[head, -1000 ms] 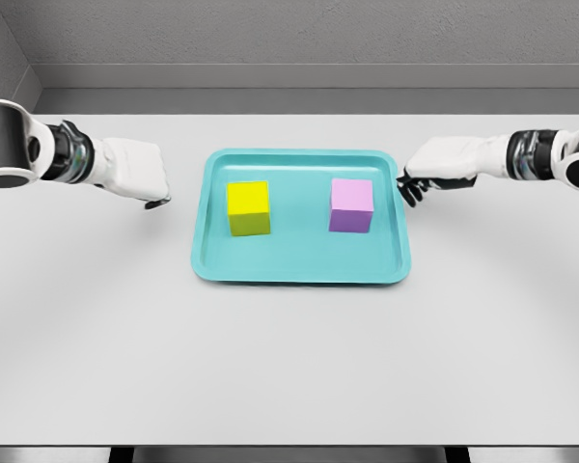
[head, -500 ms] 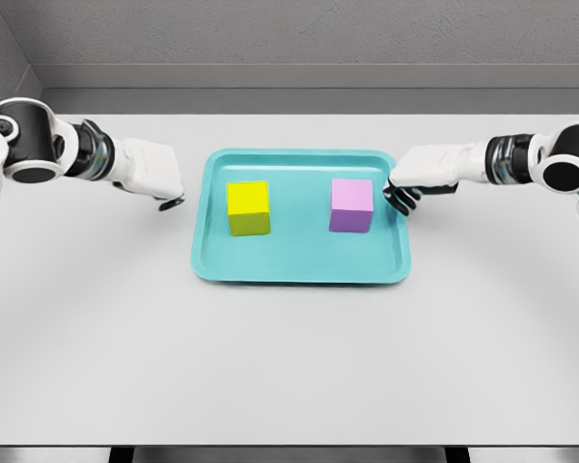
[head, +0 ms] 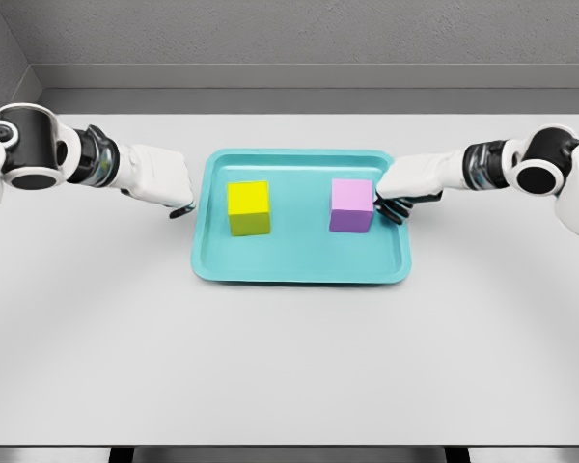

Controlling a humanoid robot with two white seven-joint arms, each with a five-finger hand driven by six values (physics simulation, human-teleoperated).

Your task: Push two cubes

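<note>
A yellow cube and a pink-purple cube stand apart inside a teal tray on the white table. My left hand hovers just outside the tray's left rim, fingers curled, holding nothing, a short gap from the yellow cube. From the right, my right hand reaches over the tray's right rim. Its dark fingertips are curled and sit at the right face of the pink-purple cube, touching or nearly touching it.
A grey wall runs behind the table's far edge. White tabletop stretches in front of the tray and to both sides.
Both hands have moved inward toward the tray. The left came up to the left rim; the right crossed the right rim to the pink-purple cube. Neither cube has shifted.
</note>
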